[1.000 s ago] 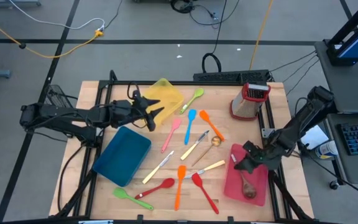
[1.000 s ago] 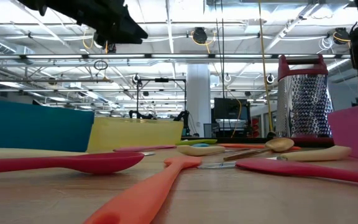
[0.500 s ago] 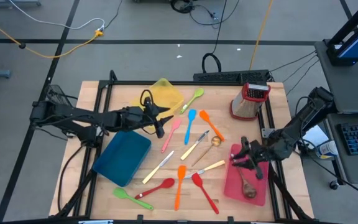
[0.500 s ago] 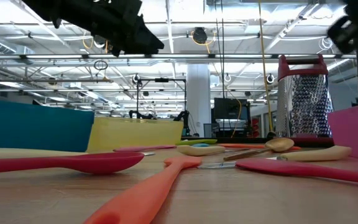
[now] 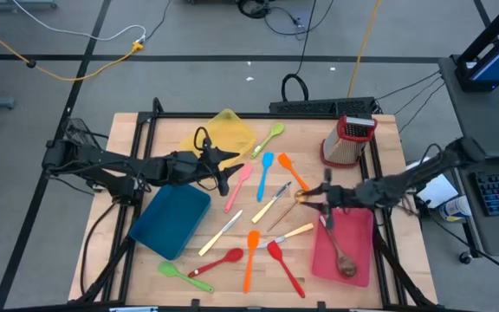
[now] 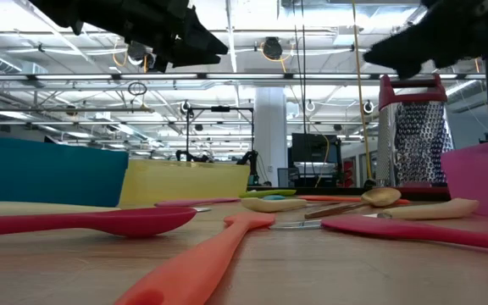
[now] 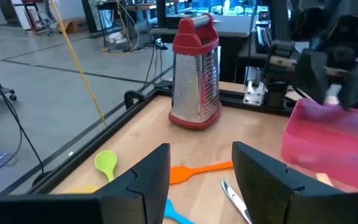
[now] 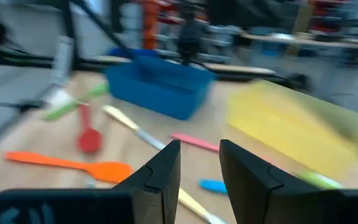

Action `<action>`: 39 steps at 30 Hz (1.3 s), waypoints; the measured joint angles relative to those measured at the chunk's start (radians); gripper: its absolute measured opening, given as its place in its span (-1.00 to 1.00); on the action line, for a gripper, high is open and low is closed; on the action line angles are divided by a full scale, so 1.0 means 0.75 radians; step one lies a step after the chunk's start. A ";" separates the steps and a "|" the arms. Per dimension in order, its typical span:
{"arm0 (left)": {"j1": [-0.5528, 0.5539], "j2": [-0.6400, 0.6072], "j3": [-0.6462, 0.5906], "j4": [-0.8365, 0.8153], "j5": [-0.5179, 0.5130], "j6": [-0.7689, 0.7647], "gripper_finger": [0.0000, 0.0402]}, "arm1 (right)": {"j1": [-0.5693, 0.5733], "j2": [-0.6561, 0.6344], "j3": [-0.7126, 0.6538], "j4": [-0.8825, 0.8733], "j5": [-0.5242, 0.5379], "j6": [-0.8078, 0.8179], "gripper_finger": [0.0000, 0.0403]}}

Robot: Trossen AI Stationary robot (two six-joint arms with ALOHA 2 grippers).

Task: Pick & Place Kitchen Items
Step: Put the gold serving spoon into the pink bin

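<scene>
Several slim utensils lie flat on the wooden table: a green spoon (image 5: 271, 134), a blue spoon (image 5: 265, 169), an orange spatula (image 5: 291, 171), a pink spatula (image 5: 239, 186), cream-handled knives (image 5: 271, 204) (image 5: 223, 232), a metal spoon (image 5: 301, 198) and red, orange and green ones near the front edge (image 5: 251, 256). A brown wooden spoon (image 5: 345, 258) lies in the red tray (image 5: 362, 227). My left gripper (image 5: 223, 172) is open and empty above the table beside the pink spatula's far end. My right gripper (image 5: 310, 197) is open and empty, in the air next to the metal spoon.
A yellow tray (image 5: 230, 132) stands at the far left and a blue tray (image 5: 171, 217) in front of it. A red-topped metal grater (image 5: 346, 140) stands at the far right; it also shows in the left wrist view (image 7: 196, 74).
My right gripper has gone from over the red tray toward the table's left and a little toward its far edge, ending beside the metal spoon. My left gripper has gone toward the table's right, from over the yellow tray to the pink spatula, then stayed.
</scene>
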 joint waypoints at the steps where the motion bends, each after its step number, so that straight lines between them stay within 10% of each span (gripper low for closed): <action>1: 0.000 0.000 0.000 0.002 -0.002 0.000 -0.12 | -0.053 0.051 0.001 0.062 -0.112 -0.011 -0.48; 11: 0.000 0.000 0.000 0.005 -0.005 -0.009 -0.12 | -0.401 0.463 0.196 -0.073 -0.798 -0.142 -0.48; 19: 0.000 0.000 0.000 0.004 -0.006 0.008 -0.12 | -0.475 0.641 0.457 -0.626 -0.798 -0.352 -0.48; 39: 0.001 0.000 0.000 -0.006 -0.007 0.041 -0.12 | -0.529 0.910 0.438 -0.711 -0.829 -0.473 -0.48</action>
